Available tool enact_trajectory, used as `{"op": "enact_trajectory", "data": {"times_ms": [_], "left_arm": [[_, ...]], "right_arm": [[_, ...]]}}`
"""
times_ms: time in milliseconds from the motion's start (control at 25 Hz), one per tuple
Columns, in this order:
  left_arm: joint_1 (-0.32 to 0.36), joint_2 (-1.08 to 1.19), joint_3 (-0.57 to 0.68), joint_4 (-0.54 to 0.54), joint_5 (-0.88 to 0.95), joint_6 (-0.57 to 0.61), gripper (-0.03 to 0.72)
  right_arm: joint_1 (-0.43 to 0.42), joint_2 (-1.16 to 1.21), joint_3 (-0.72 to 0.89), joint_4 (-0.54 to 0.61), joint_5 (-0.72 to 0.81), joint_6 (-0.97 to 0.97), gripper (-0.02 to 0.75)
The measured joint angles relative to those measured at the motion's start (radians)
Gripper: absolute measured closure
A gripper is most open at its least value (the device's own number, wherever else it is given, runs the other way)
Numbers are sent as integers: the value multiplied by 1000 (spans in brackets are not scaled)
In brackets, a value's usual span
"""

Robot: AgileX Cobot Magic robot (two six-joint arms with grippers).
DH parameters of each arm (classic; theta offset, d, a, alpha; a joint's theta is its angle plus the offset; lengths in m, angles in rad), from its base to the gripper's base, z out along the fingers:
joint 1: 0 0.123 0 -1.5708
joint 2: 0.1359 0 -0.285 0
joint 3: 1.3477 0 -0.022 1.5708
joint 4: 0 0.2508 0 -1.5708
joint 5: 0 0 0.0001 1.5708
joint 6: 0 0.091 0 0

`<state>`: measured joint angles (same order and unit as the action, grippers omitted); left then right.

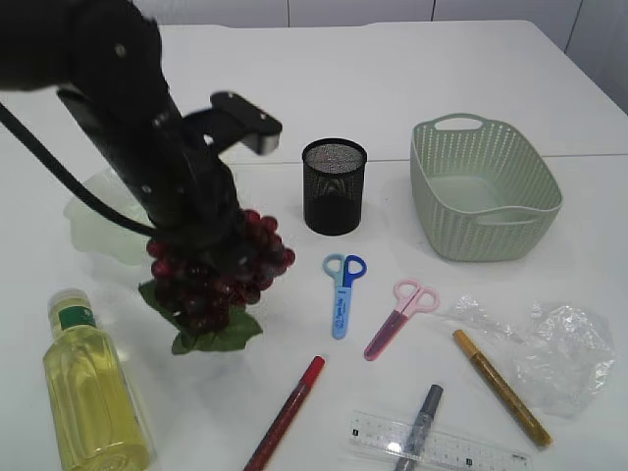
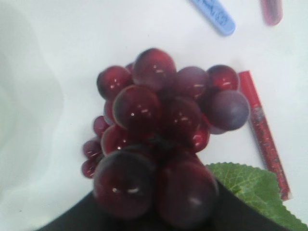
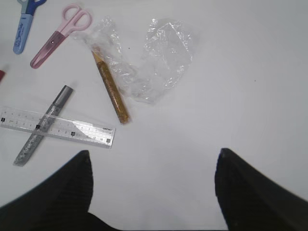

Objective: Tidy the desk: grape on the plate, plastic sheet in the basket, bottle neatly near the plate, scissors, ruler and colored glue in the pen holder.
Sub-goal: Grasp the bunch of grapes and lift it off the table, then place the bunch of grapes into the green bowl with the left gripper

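The dark red grape [image 1: 235,265] bunch with its green leaf is held up above the table just right of the pale green plate [image 1: 93,221]. My left gripper [image 1: 211,245] is pushed down into the bunch and shut on it; the grape [image 2: 159,125] fills the left wrist view and hides the fingers. Blue scissors [image 1: 342,289] and pink scissors [image 1: 400,316] lie in front of the black mesh pen holder [image 1: 334,184]. The ruler [image 3: 57,126] crosses a silver glue [image 3: 43,125]. The plastic sheet [image 3: 154,57] overlaps a gold glue [image 3: 111,89]. My right gripper [image 3: 153,168] hangs open over bare table.
The green basket [image 1: 486,186] stands at the back right. A bottle [image 1: 90,388] of yellow liquid lies at the front left. A red glue [image 1: 287,412] lies near the front edge, right of the leaf.
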<state>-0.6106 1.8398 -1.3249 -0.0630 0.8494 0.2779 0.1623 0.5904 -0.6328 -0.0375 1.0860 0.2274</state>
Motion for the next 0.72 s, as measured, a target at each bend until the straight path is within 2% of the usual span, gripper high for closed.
{"op": "enact_trajectory", "data": {"times_ms": [200, 360, 480, 720], "left_arm": [[2, -136, -93, -4, 62, -46, 459], [25, -194, -183, 38, 93, -110, 459], [63, -203, -229, 89, 99, -154, 459], [171, -200, -235, 196, 38, -278, 459]], "right_arm": [[0, 0, 0, -2, 0, 0, 160], [0, 0, 0, -2, 0, 0, 161], [0, 0, 0, -2, -1, 0, 160], [0, 0, 0, -2, -1, 0, 161]]}}
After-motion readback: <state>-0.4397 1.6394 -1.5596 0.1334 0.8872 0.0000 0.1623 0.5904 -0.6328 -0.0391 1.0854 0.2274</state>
